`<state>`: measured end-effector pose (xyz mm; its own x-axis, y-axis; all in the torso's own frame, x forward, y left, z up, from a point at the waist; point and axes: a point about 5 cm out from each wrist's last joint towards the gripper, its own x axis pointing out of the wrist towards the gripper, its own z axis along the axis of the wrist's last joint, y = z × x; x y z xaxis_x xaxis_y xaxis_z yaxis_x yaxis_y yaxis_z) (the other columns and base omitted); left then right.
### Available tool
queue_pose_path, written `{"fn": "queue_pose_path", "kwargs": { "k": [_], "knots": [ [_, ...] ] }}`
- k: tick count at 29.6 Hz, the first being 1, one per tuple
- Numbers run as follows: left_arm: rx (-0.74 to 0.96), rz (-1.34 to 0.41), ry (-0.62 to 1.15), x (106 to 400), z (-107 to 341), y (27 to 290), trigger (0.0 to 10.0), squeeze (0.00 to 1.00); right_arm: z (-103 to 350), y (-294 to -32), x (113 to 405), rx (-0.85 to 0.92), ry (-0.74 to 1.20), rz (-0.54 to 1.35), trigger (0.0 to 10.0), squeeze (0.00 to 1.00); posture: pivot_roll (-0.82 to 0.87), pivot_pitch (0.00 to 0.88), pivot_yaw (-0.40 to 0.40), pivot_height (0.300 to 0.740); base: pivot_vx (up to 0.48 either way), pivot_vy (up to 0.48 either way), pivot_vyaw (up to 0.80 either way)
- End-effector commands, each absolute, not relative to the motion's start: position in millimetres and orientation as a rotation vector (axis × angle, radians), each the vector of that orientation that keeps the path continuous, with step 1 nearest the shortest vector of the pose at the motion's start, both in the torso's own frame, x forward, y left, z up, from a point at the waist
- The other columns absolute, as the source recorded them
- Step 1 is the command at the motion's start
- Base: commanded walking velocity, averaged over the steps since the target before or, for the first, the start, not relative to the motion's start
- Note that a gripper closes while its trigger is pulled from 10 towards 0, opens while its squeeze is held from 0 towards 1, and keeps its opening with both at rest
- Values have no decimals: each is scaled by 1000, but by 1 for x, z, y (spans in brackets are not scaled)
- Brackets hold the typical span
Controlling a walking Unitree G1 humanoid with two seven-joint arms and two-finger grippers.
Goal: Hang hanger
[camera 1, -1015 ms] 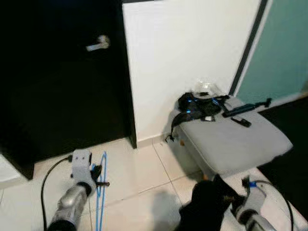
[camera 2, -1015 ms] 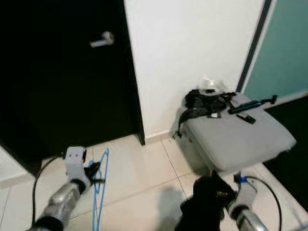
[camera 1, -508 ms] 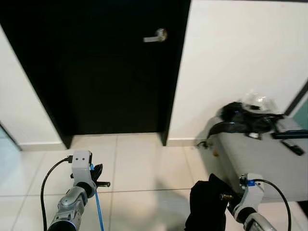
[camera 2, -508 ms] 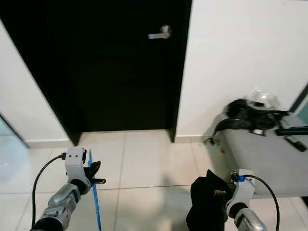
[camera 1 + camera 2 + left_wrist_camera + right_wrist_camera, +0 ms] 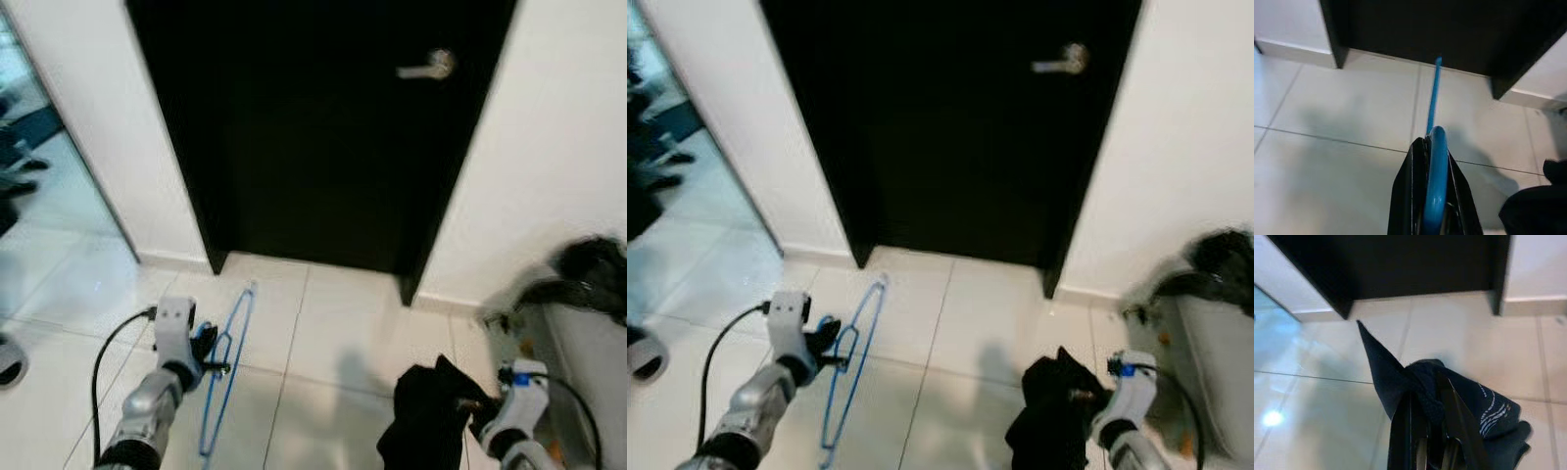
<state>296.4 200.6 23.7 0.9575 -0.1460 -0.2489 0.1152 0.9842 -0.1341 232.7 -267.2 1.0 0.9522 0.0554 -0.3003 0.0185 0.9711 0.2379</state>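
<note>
A thin blue hanger point(image 5: 224, 364) hangs low on my left, and my left gripper point(image 5: 209, 350) is shut on its hook. In the left wrist view the blue hanger point(image 5: 1435, 161) runs out between the black fingers point(image 5: 1409, 196) toward the dark door. Low on my right, my right gripper point(image 5: 477, 409) is shut on a bunched black garment point(image 5: 426, 419). In the right wrist view the dark cloth point(image 5: 1425, 391) with a pale print drapes over the fingers point(image 5: 1400, 431).
A black door point(image 5: 323, 127) with a silver lever handle point(image 5: 428, 68) stands ahead between white walls. A grey seat point(image 5: 593, 343) with dark bags on it is at the right edge. A glass panel point(image 5: 49, 196) is at the left. Pale floor tiles point(image 5: 333, 333) lie ahead.
The whole picture has swung left, so the door now stands in the middle and the grey seat has slid to the right edge. Both grippers keep their hold.
</note>
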Motion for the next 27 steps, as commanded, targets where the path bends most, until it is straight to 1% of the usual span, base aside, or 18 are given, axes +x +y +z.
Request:
{"fn": "queue_pose_path", "kwargs": {
  "k": [1, 6, 11, 13, 23, 27],
  "knots": [
    [-115, -136, 279, 294, 20, 202, 10000, 0, -1, -268, 229, 254, 315, 18, 10000, 0, 33, 100, -9, 740, 0, 0, 763],
    [-110, -136, 277, 293, 20, 202, 10000, 0, 5, -267, 235, 223, 304, 39, 10000, 0, 29, 89, -19, 740, 0, 0, 765],
    [-111, -135, 281, 293, 19, 202, 10000, 0, 7, -268, 238, 223, 300, 30, 10000, 0, 28, 85, -21, 740, 0, 0, 0],
    [-107, -143, 283, 291, 18, 201, 10000, 0, 11, -267, 242, 223, 290, 56, 10000, 0, 35, 71, -28, 740, 0, 0, 0],
    [-111, -153, 289, 289, 15, 196, 10000, 0, 19, -260, 251, 189, 268, 118, 10000, 0, 39, 88, -37, 740, 0, 0, 769],
    [-122, -109, 288, 291, 16, 198, 10000, 0, 23, -259, 255, 181, 255, 137, 10000, 0, 44, 99, -40, 740, 0, 0, 769]
  ]
}}
